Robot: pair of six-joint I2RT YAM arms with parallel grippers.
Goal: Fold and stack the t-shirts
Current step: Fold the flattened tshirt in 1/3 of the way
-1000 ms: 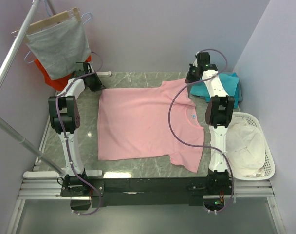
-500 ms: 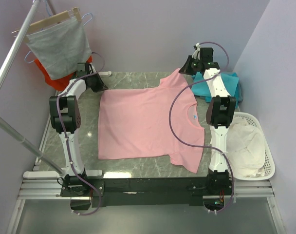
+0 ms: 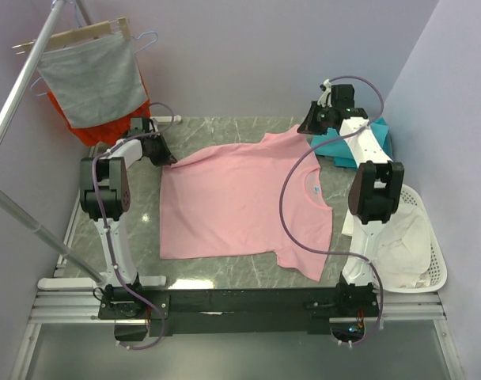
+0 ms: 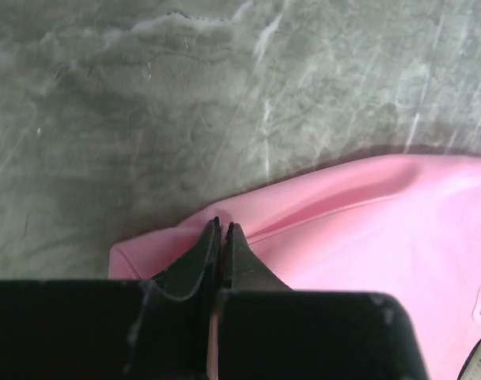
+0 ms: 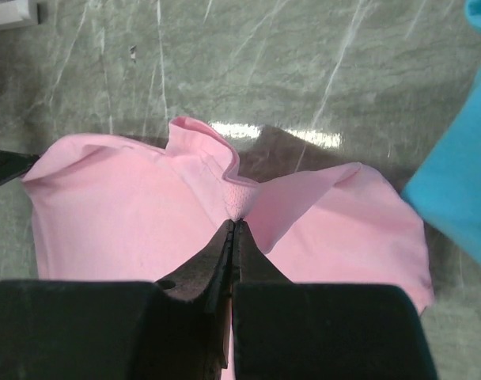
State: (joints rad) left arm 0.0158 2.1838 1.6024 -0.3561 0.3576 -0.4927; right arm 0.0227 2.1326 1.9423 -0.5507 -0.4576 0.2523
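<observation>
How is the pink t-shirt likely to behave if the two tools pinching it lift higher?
Probably floppy: the pink t-shirt puckers into soft folds at the right tool. Likely light: fingertip pinches there and at the left tool hold its edge up. Its middle would probably sag.
</observation>
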